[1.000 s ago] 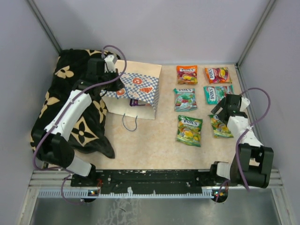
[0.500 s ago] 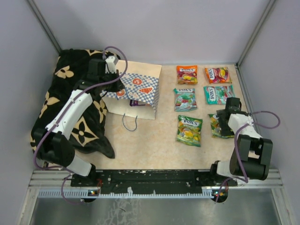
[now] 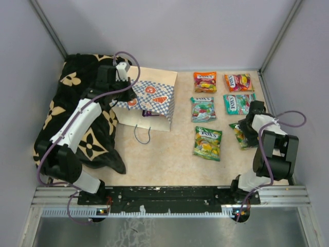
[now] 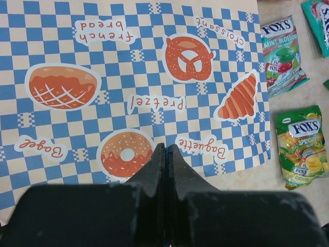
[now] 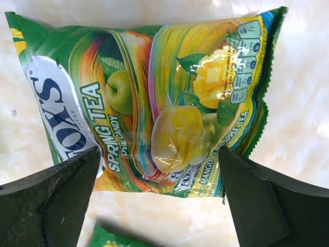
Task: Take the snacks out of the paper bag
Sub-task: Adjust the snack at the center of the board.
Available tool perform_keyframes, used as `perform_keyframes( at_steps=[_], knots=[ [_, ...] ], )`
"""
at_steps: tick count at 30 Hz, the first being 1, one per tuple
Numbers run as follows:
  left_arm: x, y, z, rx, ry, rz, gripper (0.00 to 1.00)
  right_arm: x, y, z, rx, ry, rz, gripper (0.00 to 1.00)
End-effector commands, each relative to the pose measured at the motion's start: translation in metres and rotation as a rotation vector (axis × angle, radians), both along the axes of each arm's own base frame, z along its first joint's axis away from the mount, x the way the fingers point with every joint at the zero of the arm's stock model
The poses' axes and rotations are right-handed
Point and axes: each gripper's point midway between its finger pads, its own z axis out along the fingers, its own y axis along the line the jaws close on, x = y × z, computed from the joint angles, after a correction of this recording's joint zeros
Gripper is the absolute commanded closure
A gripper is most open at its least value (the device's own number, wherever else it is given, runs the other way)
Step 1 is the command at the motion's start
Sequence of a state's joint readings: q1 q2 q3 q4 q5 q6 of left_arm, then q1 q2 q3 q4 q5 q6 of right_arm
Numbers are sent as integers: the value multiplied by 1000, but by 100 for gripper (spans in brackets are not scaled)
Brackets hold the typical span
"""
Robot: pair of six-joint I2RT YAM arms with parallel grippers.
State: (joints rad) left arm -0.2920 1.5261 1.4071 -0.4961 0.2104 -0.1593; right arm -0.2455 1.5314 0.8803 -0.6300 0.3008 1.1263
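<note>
At bench (image 3: 169,154) left, paper bag (image 3: 149,100) lies on its side, mouth open, checkered band up, its left edge against the black flower cloth (image 3: 77,113). Blue cord handle (image 3: 142,135) trails toward the near edge. Left claw (image 4: 165,149) hangs over the band by the donut print, fingers pressed together; can't tell if any paper is pinched. Small purple bit (image 3: 149,112) shows at the bag mouth, too small to identify. Right side of bench: orange packet (image 3: 205,81), red packet (image 3: 238,82), mint packet (image 3: 203,109), teal packet (image 3: 236,103), green packet (image 3: 208,143), all lying apart. Right claw (image 5: 157,154) spread wide over the Spring Tea packet (image 5: 154,103), a finger off each side; contact unclear.
</note>
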Motion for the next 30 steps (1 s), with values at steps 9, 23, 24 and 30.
perform_keyframes(
  at_steps=[9, 23, 24, 30],
  knots=[
    [8, -3, -9, 11, 0, -12, 100, 29, -25, 34, -451, 109, 695, 1],
    [6, -3, -12, 17, 9, -16, 100, 31, -36, 146, -235, -389, 52, 1],
    [6, -3, -12, 17, 11, -18, 100, 22, -42, 138, -207, -320, -53, 1],
    [4, -6, -13, 7, 14, -33, 100, 14, -19, 69, 211, -17, -335, 1]
  ],
)
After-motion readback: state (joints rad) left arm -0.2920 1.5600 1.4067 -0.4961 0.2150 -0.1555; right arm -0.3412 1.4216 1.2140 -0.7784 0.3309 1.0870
